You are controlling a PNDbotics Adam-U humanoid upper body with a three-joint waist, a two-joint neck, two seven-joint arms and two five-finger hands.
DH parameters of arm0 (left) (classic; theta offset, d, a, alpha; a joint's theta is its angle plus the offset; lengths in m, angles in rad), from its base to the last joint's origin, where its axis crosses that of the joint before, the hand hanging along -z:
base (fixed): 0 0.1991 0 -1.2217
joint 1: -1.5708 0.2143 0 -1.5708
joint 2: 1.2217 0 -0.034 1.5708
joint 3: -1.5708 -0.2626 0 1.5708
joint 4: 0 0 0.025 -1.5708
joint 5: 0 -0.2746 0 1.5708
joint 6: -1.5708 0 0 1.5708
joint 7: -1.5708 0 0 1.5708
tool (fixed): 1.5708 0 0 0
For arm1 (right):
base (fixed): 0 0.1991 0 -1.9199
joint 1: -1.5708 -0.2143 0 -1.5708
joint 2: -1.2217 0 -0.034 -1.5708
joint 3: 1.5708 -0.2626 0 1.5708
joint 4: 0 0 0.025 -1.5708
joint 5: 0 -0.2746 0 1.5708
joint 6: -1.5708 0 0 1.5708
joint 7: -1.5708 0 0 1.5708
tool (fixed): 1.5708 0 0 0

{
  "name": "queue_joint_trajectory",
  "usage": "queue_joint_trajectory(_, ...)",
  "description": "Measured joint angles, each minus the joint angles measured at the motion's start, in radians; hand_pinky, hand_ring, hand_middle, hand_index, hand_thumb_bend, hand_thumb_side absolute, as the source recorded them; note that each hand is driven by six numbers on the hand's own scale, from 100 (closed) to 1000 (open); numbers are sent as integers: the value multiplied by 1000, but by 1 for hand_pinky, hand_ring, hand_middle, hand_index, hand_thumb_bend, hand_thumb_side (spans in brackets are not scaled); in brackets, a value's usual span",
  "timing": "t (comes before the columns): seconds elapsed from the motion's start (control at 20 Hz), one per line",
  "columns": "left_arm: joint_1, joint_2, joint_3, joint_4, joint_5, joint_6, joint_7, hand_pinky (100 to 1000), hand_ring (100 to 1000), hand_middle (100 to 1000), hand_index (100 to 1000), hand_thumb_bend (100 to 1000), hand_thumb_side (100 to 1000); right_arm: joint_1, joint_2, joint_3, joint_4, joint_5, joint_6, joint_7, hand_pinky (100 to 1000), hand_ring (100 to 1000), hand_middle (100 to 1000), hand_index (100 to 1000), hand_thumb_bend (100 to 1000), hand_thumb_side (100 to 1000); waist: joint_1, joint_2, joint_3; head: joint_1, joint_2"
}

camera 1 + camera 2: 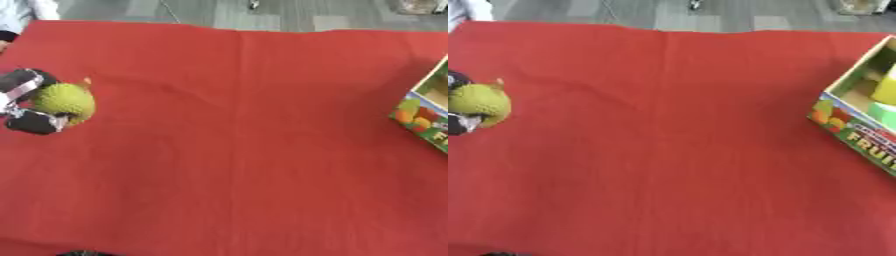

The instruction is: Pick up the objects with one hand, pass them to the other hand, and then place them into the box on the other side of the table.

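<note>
A bumpy yellow-green round fruit (65, 101) with a small orange stem sits at the far left of the red tablecloth (245, 140). My left hand (26, 102) comes in from the left edge and has its black fingers curled round the fruit, above and below it. At the right edge stands an open box (859, 120) with fruit pictures on its side; yellow and green things lie inside it. My right hand shows in neither view.
The red cloth stretches wide between the fruit and the box. Grey floor lies beyond the table's far edge. A person's sleeve (22, 15) shows at the top left corner, away from the fruit.
</note>
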Motion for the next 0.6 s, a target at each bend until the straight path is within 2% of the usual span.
queue_joint_trajectory(0.3,-14,-4,-7,-96,111,8,96,743,687,628,632,100,172,-3,0,1,-14,-15,0,1,878,879,798,862,120,309,-1,0,0,-12,0)
queue_joint_trajectory(0.4,-31,-19,-17,-116,147,8,126,724,669,620,645,100,229,-7,0,3,-25,-20,-2,4,881,885,806,868,133,303,-1,0,-1,-14,-1)
queue_joint_trajectory(0.6,-61,-51,-46,-134,205,-8,191,722,668,618,645,100,235,-20,-1,18,-65,-22,-5,24,880,886,809,870,139,299,-2,0,-5,-20,-1)
